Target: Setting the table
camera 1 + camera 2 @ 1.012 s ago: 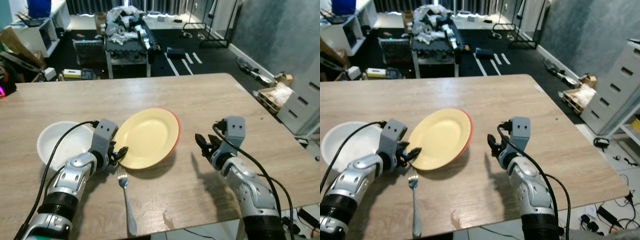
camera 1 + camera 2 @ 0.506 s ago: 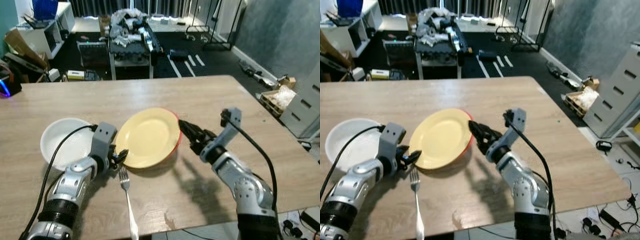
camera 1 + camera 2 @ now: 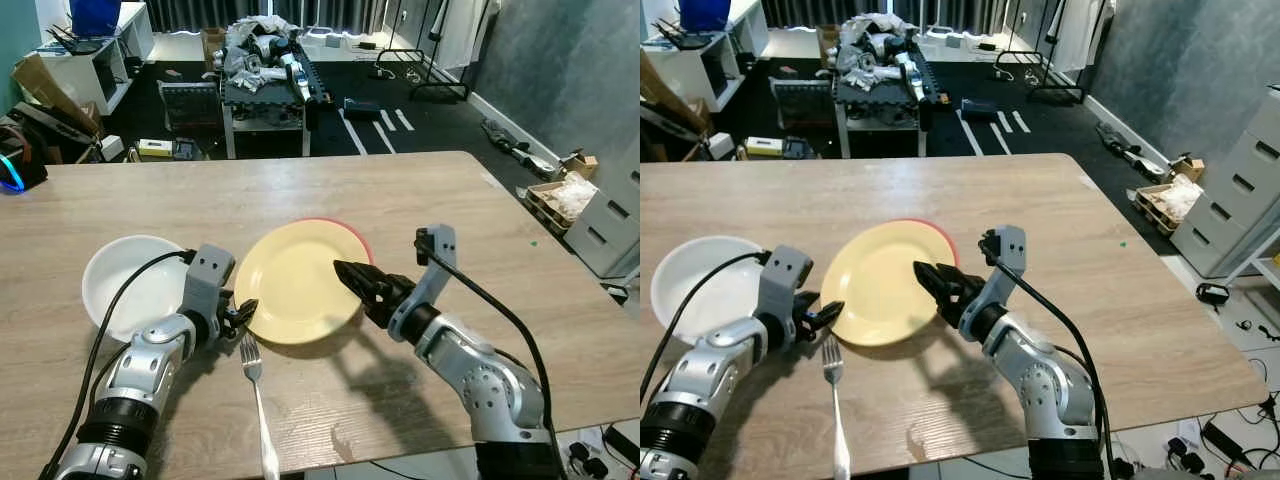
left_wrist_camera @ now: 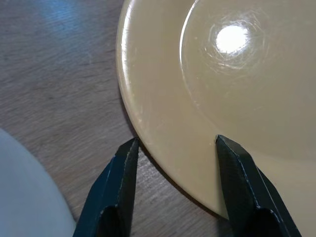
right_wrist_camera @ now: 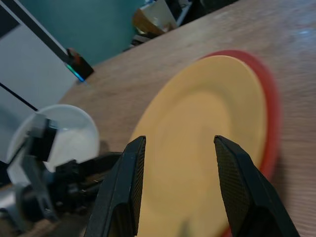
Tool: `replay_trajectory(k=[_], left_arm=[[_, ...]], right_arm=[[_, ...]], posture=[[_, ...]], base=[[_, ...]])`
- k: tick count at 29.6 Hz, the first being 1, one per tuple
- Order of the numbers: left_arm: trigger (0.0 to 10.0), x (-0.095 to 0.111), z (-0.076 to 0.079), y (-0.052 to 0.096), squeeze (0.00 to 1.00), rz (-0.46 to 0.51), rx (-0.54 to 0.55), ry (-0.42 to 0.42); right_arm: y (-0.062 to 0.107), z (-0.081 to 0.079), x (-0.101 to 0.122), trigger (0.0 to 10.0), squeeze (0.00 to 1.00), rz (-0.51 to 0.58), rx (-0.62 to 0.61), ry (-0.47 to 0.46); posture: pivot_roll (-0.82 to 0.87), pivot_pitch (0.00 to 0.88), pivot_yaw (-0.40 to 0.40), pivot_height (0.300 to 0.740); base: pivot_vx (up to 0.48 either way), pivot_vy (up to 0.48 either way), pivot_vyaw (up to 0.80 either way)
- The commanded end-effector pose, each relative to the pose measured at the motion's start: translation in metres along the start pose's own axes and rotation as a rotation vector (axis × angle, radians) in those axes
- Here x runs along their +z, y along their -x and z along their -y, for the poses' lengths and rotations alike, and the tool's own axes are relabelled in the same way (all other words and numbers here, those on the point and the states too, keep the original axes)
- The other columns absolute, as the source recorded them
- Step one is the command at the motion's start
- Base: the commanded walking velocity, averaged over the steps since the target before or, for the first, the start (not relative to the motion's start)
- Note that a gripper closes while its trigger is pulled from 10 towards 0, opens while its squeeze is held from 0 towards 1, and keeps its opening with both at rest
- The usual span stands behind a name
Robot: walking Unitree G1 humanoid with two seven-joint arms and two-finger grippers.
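We are working at a wooden table (image 3: 420, 190), and the yellow plate (image 3: 295, 280) is lying near its middle, stacked on a red plate (image 3: 358, 240) whose rim is peeking out along the far right edge. Our left gripper (image 3: 243, 312) is sitting at the yellow plate's near left rim with its two black fingers (image 4: 121, 182) spread apart; one is resting over the rim and the other over bare wood just beside it, and they are not clamping anything. Our right gripper (image 3: 352, 278) is reaching in from the plate's right side, hovering above the yellow surface with its fingers (image 5: 126, 190) parted and nothing between them. A white bowl (image 3: 125, 280) is sitting just left of the yellow plate, behind our left arm. A metal fork (image 3: 257, 400) is lying on the wood just in front of the plate's near left edge, tines pointing toward the plate and handle running toward the table's near edge.
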State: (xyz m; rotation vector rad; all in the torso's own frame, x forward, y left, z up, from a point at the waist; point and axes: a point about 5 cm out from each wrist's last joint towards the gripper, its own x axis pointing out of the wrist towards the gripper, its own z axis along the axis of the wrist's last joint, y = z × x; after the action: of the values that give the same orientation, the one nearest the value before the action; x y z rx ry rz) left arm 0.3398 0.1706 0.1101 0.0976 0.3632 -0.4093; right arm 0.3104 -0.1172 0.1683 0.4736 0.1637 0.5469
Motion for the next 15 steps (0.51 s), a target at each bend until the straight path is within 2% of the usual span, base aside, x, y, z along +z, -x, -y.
replay_trajectory(k=[1, 6, 10, 15], left_arm=[[10.0, -0.0201, 0.0008, 0.0026, 0.00, -0.080, 0.004, 0.023], [10.0, -0.0207, 0.0009, 0.0026, 0.00, -0.083, 0.005, 0.023], [10.0, -0.0208, 0.0008, 0.0024, 0.00, -0.084, 0.007, 0.026], [10.0, -0.0210, 0.0017, 0.0024, 0.00, -0.085, 0.007, 0.030]], right_arm=[[0.0062, 0.0044, -0.0022, 10.0, 0.00, -0.019, -0.021, 0.016], [0.0104, 0.0073, -0.0013, 10.0, 0.00, -0.034, -0.044, 0.056], [0.0137, 0.0081, -0.0055, 10.0, 0.00, -0.076, -0.042, 0.132], [0.0140, 0.0071, -0.0107, 10.0, 0.00, -0.103, -0.034, 0.149]], posture=[[-0.03, 0.000, 0.025, 0.740], [-0.03, 0.000, 0.024, 0.740], [-0.04, 0.000, 0.021, 0.740], [-0.04, 0.000, 0.020, 0.740]], base=[[0.000, 0.000, 0.00], [0.000, 0.000, 0.00], [0.000, 0.000, 0.00], [0.000, 0.000, 0.00]])
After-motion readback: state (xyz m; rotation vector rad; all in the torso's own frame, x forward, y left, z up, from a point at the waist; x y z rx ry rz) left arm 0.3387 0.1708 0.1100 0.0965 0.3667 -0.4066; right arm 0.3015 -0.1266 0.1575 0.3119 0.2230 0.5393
